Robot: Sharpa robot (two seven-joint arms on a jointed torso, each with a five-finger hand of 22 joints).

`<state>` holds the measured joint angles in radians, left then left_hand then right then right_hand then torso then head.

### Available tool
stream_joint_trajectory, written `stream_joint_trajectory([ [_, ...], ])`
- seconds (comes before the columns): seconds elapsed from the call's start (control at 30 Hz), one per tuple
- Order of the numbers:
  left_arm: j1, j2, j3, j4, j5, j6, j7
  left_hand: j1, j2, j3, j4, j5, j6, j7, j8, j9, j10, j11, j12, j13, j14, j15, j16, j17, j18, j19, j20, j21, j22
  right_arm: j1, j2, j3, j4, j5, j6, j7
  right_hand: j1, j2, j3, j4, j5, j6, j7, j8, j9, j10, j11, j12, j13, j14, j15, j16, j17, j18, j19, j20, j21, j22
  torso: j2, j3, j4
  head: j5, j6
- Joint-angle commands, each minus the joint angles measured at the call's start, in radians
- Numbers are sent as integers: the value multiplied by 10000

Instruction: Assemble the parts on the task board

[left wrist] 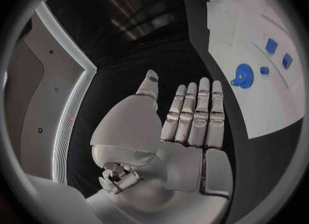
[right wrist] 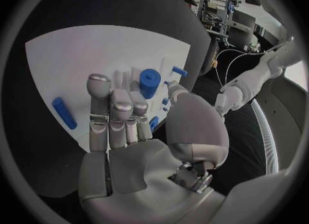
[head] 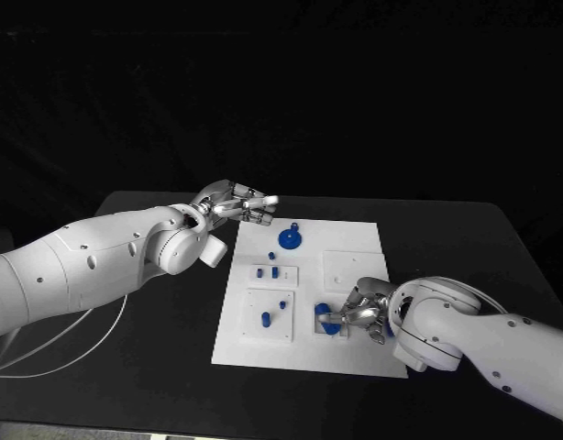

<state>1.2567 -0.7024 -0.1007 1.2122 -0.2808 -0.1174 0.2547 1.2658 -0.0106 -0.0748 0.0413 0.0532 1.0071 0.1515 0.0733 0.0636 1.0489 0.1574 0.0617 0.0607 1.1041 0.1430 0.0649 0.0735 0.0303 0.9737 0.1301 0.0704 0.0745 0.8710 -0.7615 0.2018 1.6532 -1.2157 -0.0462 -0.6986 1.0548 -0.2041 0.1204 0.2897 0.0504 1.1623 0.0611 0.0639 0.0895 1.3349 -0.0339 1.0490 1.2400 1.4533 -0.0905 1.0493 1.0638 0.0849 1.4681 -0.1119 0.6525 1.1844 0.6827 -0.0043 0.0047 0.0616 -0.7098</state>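
Observation:
The white task board [head: 361, 240] lies mid-table. On it are a blue round part [head: 290, 240] at the far side, small blue pieces [head: 267, 271] in the middle and a blue peg [head: 267, 320] nearer. My left hand [head: 236, 203] hovers off the board's far left corner, fingers straight and together, holding nothing [left wrist: 190, 116]. My right hand [head: 361, 316] is low over the board's near right part, fingers curled close to a blue cylinder [right wrist: 149, 82], [head: 324, 316]. I see nothing gripped in it. A blue rod [right wrist: 64, 113] lies beside its fingers.
The black table [head: 467, 238] surrounds the board with free room on each side. Grey cables [head: 44, 353] trail from my left arm along the table's left. The left wrist view also shows the blue round part [left wrist: 243, 74] and two small blue blocks [left wrist: 271, 45].

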Motion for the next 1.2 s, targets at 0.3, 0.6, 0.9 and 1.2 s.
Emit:
stream_joint_trajectory([
  [0.3, 6, 11, 9, -38, 252, 165, -4, -26, -52, 38, 53, -9, 7, 5, 1, -1, -69, -20, -7, 11, -30, 3, -25, 9, 133, 34, -9, 44, -1, -9, -112, 34, 209, -310, 172, -174, 291, 303, 163, -134, 765, 72, -17, 4, 25, -2, 43, -17, -19, 4, -16, -31, 14, 22, 465, -22, -10, 23, -3, -16, 18, -35, 14],
  [0.6, 5, 8, 9, -48, 258, 165, -12, -26, -52, 38, 53, -9, 7, 5, 1, -1, -69, -20, -7, 11, -30, 3, -25, 9, 133, 34, -9, 44, -1, -10, -125, 39, 307, -228, 319, -62, 289, 470, 214, -419, 1024, 160, -39, 0, 30, 16, 27, 3, -27, 2, -24, -27, 13, 10, 464, -28, 14, 40, 0, -19, 14, -30, 0],
  [0.9, 5, 5, 9, -75, 259, 172, -26, 3, -39, 17, 40, -9, 1, 6, 6, 0, -66, -21, -6, 11, -30, 2, -25, 7, 128, 30, -9, 43, -2, -12, -158, 40, 453, -202, 290, -35, 195, 553, 305, -654, 1085, 311, -82, 5, 56, 44, 0, 30, -23, 10, -41, -11, 16, -8, 469, -46, 43, 53, -2, -11, 17, -26, -7],
  [1.2, 5, -3, 9, -94, 279, 186, -40, -1, -35, 8, 46, -10, -1, 7, 6, 0, -72, -19, -8, 10, -35, 5, -26, 7, 128, 28, -7, 42, -3, -14, -177, 41, 474, -430, 440, 9, 807, 603, 614, -1311, 683, 414, -89, 0, 48, 49, -3, 32, -25, 7, -43, -11, 12, -23, 463, -46, 38, 52, 5, -10, 15, -18, -3],
])
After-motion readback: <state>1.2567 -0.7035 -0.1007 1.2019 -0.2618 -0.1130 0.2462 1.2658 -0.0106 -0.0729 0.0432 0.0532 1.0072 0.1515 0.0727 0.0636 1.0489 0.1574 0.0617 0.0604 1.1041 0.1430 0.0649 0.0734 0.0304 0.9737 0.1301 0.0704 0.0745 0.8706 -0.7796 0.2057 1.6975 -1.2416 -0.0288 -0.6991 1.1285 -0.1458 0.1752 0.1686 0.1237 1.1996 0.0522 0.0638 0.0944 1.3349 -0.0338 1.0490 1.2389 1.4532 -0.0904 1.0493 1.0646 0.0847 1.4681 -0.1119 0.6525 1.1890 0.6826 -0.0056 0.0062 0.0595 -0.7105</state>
